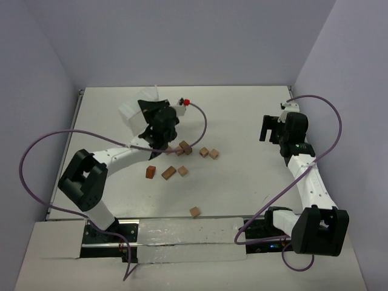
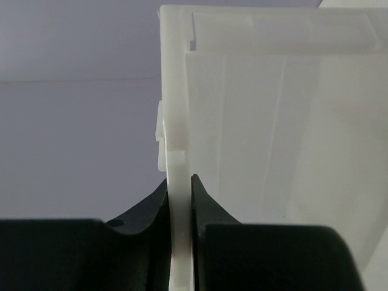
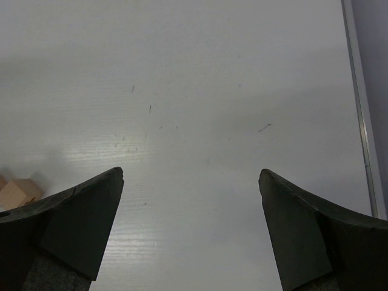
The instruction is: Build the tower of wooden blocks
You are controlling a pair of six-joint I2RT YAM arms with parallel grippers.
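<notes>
White bin pinched by left end effector | wood blocks scattered beside

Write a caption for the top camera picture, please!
Left tool clamps a white bin near scattered wood blocks while the right tool hangs open.

Small tan and reddish-brown wooden cubes are lying loose and scattered mid-table. Two close pairs are sitting farther back and three are forming a loose row nearer. One lone tan cube is resting nearest the front edge.
</notes>
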